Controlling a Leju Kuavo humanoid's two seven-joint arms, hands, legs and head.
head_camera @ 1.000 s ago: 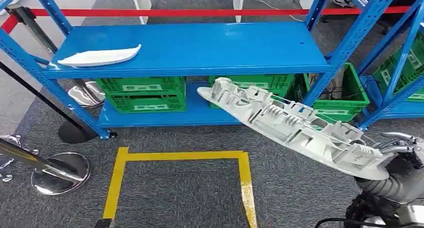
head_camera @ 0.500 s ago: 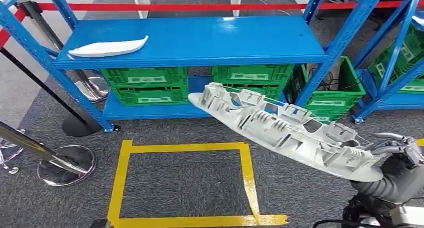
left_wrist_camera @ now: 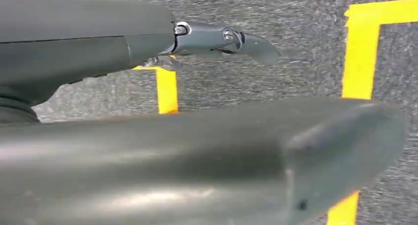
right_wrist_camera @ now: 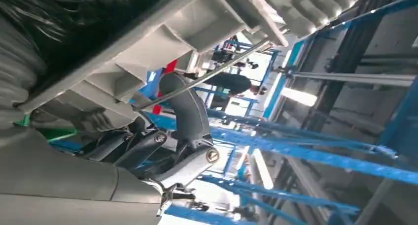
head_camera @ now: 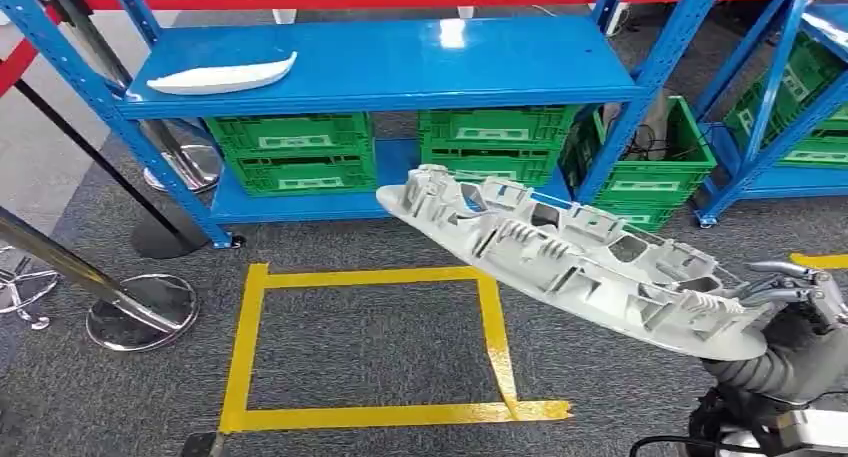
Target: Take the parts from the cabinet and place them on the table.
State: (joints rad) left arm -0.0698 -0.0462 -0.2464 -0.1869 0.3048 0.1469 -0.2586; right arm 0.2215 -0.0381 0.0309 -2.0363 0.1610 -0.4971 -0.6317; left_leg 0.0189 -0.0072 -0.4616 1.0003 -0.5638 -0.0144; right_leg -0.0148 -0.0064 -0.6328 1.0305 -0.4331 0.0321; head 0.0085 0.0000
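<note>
Ribbed grey part [head_camera: 570,262] gripped at its lower-right end by right hand [head_camera: 795,312], long axis running diagonally toward upper left, tip before blue cabinet [head_camera: 400,72]. Second white part [head_camera: 222,75] lying on top shelf, upper left. Left hand [left_wrist_camera: 217,40] holding nothing, fingers extended above yellow floor tape [left_wrist_camera: 362,52]. Ribs close up against fingers [right_wrist_camera: 185,112].

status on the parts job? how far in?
Done: one long grey part is off the blue rack. In hand: the right hand grips that part by one end, above the floor. Left: a table isn't visible yet, and a white part waits on the rack's top shelf.
</note>
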